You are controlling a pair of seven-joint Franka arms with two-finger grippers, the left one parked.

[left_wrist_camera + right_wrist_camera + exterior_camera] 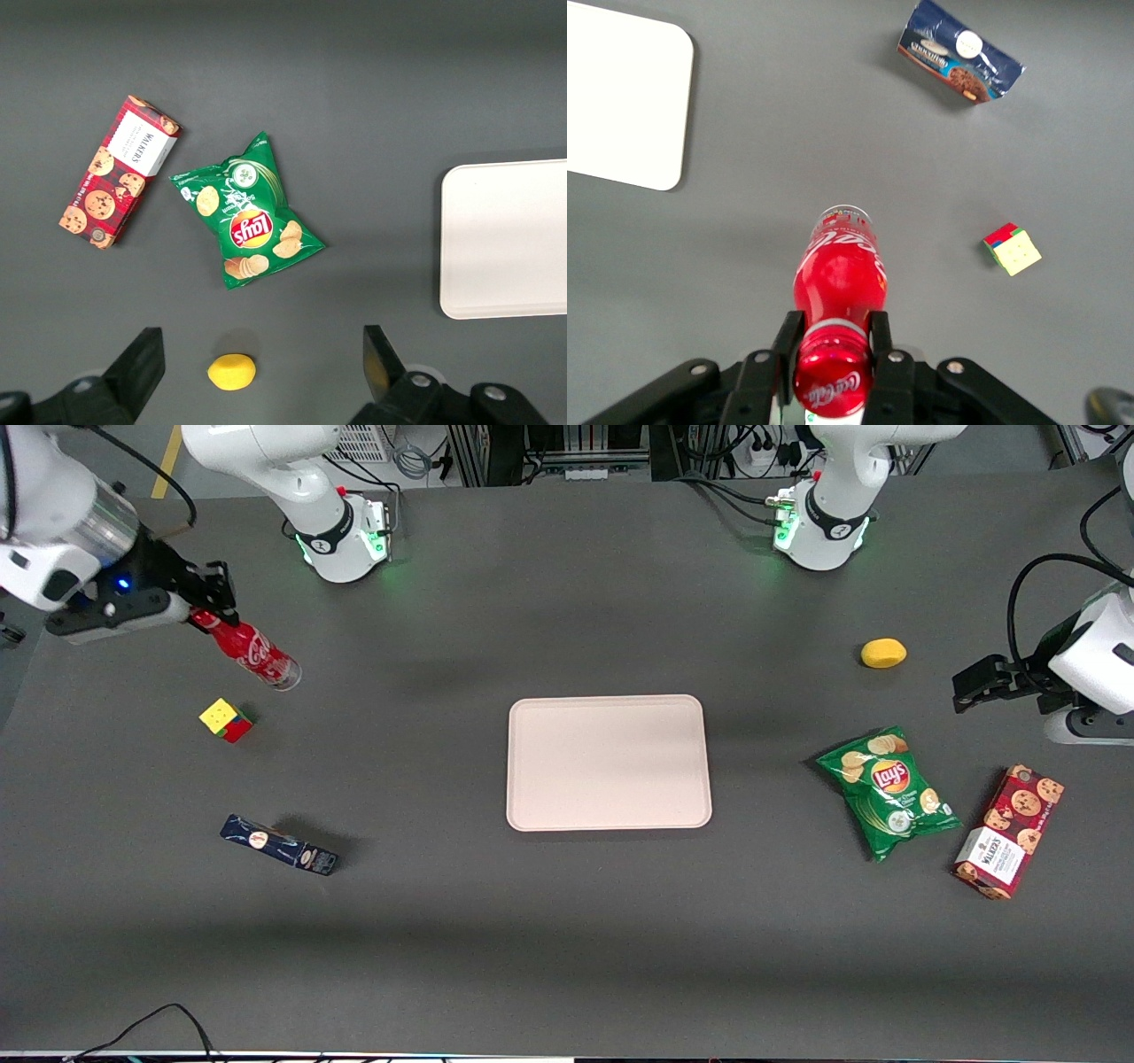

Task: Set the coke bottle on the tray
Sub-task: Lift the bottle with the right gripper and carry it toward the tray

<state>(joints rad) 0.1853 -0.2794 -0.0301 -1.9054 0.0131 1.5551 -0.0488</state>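
Observation:
The coke bottle (252, 652) is a slim red bottle with white script, tilted, its clear base pointing down toward the table at the working arm's end. My gripper (205, 609) is shut on its neck just under the red cap; in the right wrist view the gripper (833, 341) has both black fingers pressed against the neck of the bottle (838, 279). The pale pink tray (609, 762) lies flat at the table's middle with nothing on it, well apart from the bottle. A corner of the tray (622, 97) shows in the right wrist view.
A colourful cube (225, 719) and a dark blue snack packet (280, 845) lie nearer the front camera than the bottle. Toward the parked arm's end lie a yellow lemon (883, 653), a green chips bag (889, 790) and a red cookie box (1009, 831).

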